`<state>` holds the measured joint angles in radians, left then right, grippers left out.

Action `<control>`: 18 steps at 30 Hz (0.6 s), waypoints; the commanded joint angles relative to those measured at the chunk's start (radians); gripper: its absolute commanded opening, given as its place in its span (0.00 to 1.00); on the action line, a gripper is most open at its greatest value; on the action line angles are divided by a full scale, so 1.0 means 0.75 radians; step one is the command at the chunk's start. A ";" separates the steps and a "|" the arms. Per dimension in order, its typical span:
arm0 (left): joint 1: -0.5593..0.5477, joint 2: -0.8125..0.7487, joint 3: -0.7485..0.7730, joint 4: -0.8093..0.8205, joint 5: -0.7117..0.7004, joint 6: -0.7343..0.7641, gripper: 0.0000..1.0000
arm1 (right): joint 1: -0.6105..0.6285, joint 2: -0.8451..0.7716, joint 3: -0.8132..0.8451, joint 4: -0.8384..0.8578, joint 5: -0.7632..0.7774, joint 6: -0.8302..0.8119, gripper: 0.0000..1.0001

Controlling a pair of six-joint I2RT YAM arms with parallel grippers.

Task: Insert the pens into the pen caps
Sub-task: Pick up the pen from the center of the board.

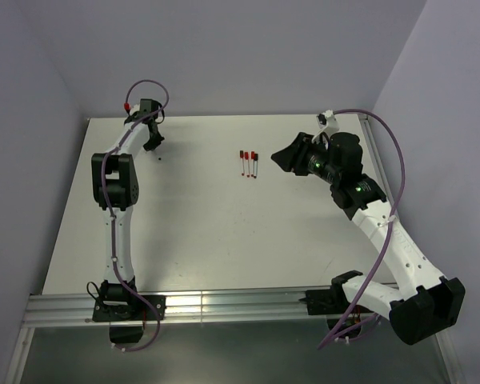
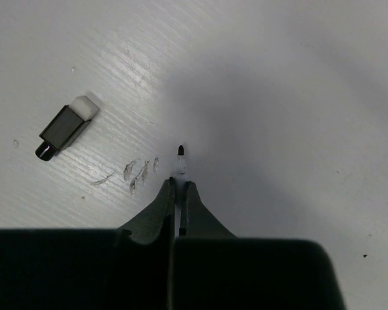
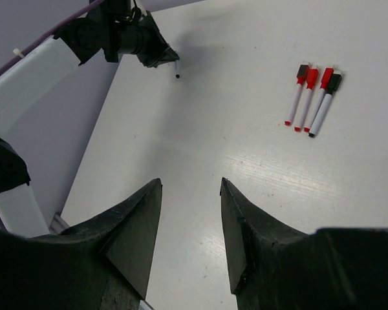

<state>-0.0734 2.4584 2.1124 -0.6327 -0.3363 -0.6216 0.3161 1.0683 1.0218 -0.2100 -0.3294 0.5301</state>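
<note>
My left gripper (image 2: 181,183) is shut on a thin white pen (image 2: 180,161) at the far left of the table, and the pen's black nib pokes out past the fingertips. A black pen cap (image 2: 64,126) with a white end lies flat on the table, to the left of that nib and apart from it. In the top view the left gripper (image 1: 153,146) is near the back left corner. Several capped pens (image 3: 313,100) lie side by side mid-table, two with red caps and two with black caps (image 3: 334,81). My right gripper (image 3: 191,182) hangs open and empty, right of those pens (image 1: 248,163).
Faint scribble marks (image 2: 137,172) sit on the table just left of the held pen. The left wall runs close to the left arm (image 1: 116,180). A purple cable (image 1: 388,160) loops over the right arm. A metal rail (image 1: 224,306) lines the near table edge.
</note>
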 commanded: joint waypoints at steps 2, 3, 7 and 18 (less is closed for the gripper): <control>-0.004 -0.079 -0.076 0.037 0.051 -0.022 0.00 | -0.006 -0.021 0.008 0.057 -0.035 -0.013 0.49; -0.004 -0.150 -0.137 0.062 0.096 -0.032 0.00 | -0.006 -0.013 0.010 0.061 -0.045 -0.009 0.49; -0.006 -0.389 -0.347 0.207 0.298 -0.106 0.00 | -0.004 0.026 0.024 0.096 -0.150 0.013 0.50; -0.080 -1.199 -1.219 1.003 0.900 -0.412 0.00 | 0.096 0.222 0.010 0.429 -0.438 0.214 0.54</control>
<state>-0.1135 1.6722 1.3048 -0.1272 0.1513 -0.8352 0.3511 1.2037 1.0214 -0.0277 -0.5892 0.6418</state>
